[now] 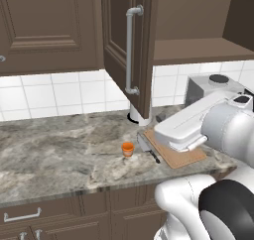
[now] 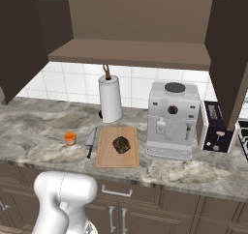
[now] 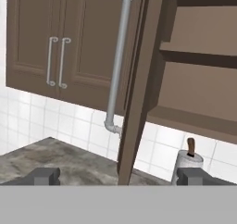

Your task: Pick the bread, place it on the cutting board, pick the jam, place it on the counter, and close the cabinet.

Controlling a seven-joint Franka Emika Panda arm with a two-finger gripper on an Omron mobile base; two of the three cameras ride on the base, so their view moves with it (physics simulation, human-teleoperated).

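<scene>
The bread [image 2: 121, 144] sits mid-way on the cutting board [image 2: 105, 158], near the counter's [image 1: 59, 150] front edge. The jam [image 1: 128, 149] stands on the stone left of the board (a knife [image 2: 90, 142] lies between). The cabinet [image 3: 139, 86] door hangs open edge-on before the gripper [image 3: 116, 176], fingertips wide apart, clasping nothing
</scene>
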